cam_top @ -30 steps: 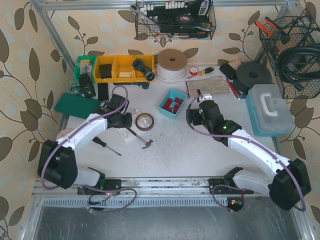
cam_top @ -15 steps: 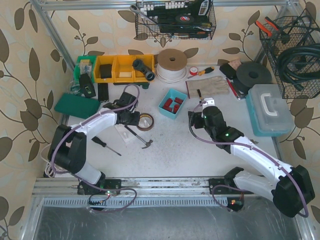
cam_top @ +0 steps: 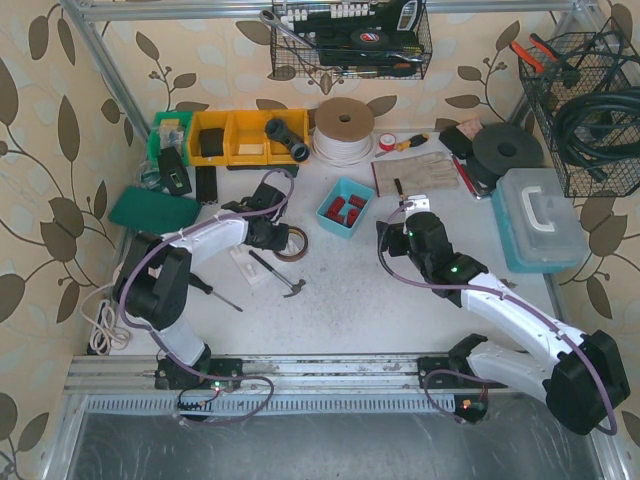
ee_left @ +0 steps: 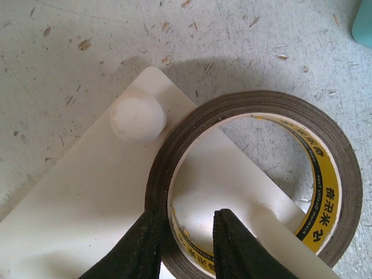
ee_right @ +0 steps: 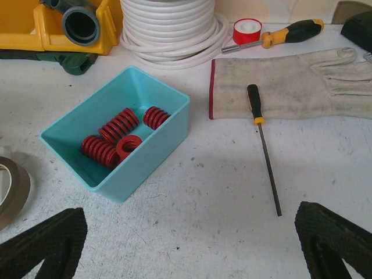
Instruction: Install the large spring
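The springs point(ee_right: 119, 136) are red coils of flat-looking wire, short and stubby. They lie heaped in a teal plastic bin point(ee_right: 157, 148) ahead of the right pincer point(ee_right: 189, 209) and to its left. Most lie on their sides; one stands on end and shows its round bore. Which one is the large spring cannot be told from here. The right pincer hangs over bare table with its black, rough-textured fingers point(ee_right: 46, 241) spread wide and nothing between them. Ahead and to its right, a slim screwdriver point(ee_right: 264, 145) with a black and yellow handle lies with its handle on a pale leather glove point(ee_right: 290, 81).

The left pincer point(ee_left: 186, 232) is part open around the wall of a tape roll point(ee_left: 325, 168), one finger inside the ring and one outside. The roll is brown, with a yellow printed core. It lies flat on a smooth white plate point(ee_left: 75, 215). A round white peg point(ee_left: 138, 116) on the plate stands just outside the roll, ahead of the pincer and to its left. The table around the plate is grey and scuffed.
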Robot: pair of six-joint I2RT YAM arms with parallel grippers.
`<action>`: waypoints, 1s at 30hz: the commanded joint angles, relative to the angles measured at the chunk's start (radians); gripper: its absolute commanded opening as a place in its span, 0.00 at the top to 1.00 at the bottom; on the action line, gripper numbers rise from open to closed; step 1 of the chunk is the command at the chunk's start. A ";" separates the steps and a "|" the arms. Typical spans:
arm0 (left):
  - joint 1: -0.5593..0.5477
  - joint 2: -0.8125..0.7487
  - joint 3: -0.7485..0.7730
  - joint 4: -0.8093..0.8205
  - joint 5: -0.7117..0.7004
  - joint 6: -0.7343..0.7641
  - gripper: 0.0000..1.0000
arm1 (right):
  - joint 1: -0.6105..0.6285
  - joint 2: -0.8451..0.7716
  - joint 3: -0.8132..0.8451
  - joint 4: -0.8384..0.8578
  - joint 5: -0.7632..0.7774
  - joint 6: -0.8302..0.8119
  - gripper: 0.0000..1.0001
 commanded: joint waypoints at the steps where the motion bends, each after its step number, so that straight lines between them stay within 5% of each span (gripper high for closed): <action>1: -0.014 0.017 0.034 -0.010 -0.033 0.008 0.70 | 0.006 -0.008 -0.001 0.006 0.019 -0.009 0.04; 19: -0.034 -0.074 0.052 -0.023 -0.109 0.005 0.70 | 0.005 0.000 0.002 0.005 0.027 -0.012 0.04; 30: -0.035 0.035 0.054 -0.027 -0.118 0.007 0.70 | 0.005 0.004 0.001 0.002 0.027 -0.013 0.04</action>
